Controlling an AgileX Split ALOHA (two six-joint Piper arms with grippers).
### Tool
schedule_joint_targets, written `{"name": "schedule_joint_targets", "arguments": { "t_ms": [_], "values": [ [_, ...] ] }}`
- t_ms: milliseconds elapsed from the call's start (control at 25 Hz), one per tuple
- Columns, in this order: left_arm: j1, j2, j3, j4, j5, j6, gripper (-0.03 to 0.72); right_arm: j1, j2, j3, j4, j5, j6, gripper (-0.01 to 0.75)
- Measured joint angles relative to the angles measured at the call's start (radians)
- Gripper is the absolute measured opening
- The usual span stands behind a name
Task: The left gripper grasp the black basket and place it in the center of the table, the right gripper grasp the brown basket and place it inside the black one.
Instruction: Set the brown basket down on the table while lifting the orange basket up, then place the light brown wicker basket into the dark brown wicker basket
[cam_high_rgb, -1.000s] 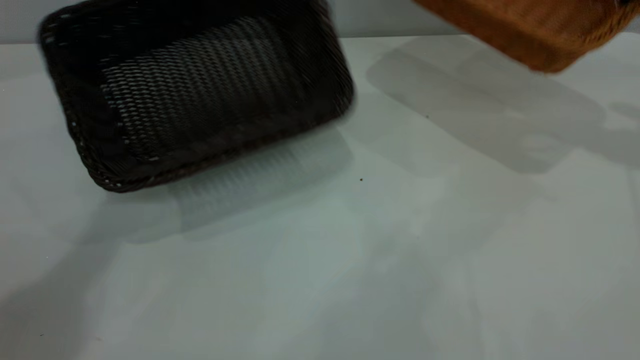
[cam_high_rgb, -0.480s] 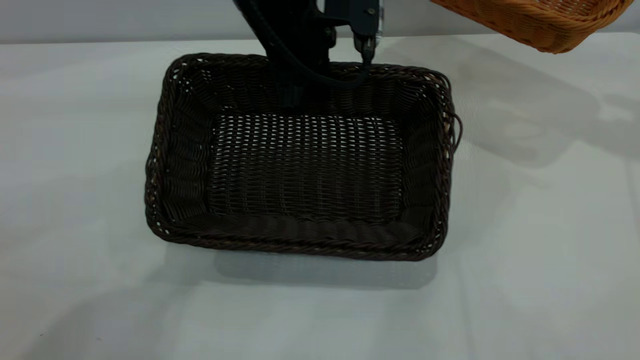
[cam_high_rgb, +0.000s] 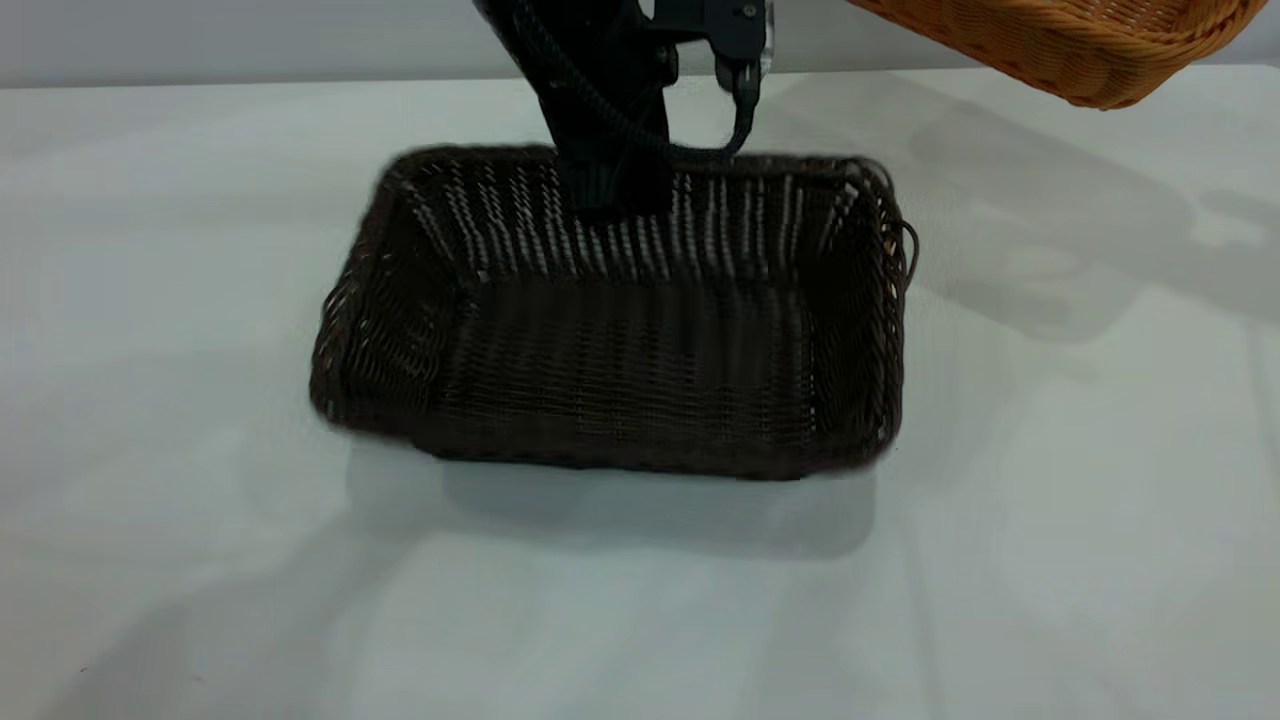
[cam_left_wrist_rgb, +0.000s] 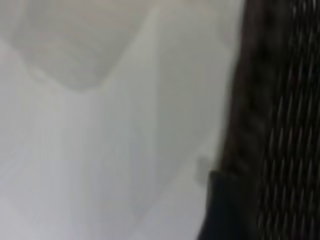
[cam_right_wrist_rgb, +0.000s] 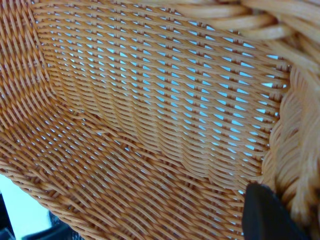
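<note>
Ext. view: the black basket (cam_high_rgb: 620, 330) is seen near the middle of the table (cam_high_rgb: 200, 560), open side up, its far wall being let go by the left gripper (cam_high_rgb: 610, 195). The jaws are opening over the far rim — one finger is seen inside the basket against the wall, the other is hidden behind it. The basket is blurred, so whether its base lies flat on the table cannot be told; a shadow is cast just below its near edge. A thin black cable (cam_high_rgb: 700, 152) is looped beside the jaws, along the rim.

L wrist view: the dark weave (cam_left_wrist_rgb: 285, 125) is seen right beside a dark finger (cam_left_wrist_rgb: 225, 210), w/ bare table on the other side.

The brown basket (cam_high_rgb: 1070, 45) is held up off the table, well apart from the left jaws, at the ext. view's upper right, tilted; only part of it is in frame. R wrist view: its inner weave (cam_right_wrist_rgb: 150, 115) fills the frame, and one dark fingertip (cam_right_wrist_rgb: 265, 215) of the right gripper is seen against the rim — the basket hangs from that grip, though the second finger is not shown.
</note>
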Motion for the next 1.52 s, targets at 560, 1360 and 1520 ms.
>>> {"name": "schedule_joint_targets", "arguments": {
  "t_ms": [560,1360,1520],
  "values": [
    [0.386,-0.324,0.0,0.002,0.264,-0.494,0.51,0.122,0.0,-0.001,-0.071,0.101,0.06,0.067],
    [0.536,-0.346,0.0,0.004,0.258,-0.617,0.51,0.558,0.027,0.005,-0.211,-0.009,0.153,0.067],
    [0.536,-0.346,0.0,0.004,0.258,-0.617,0.51,0.557,0.031,0.045,-0.211,-0.036,0.153,0.067]
  ]
}}
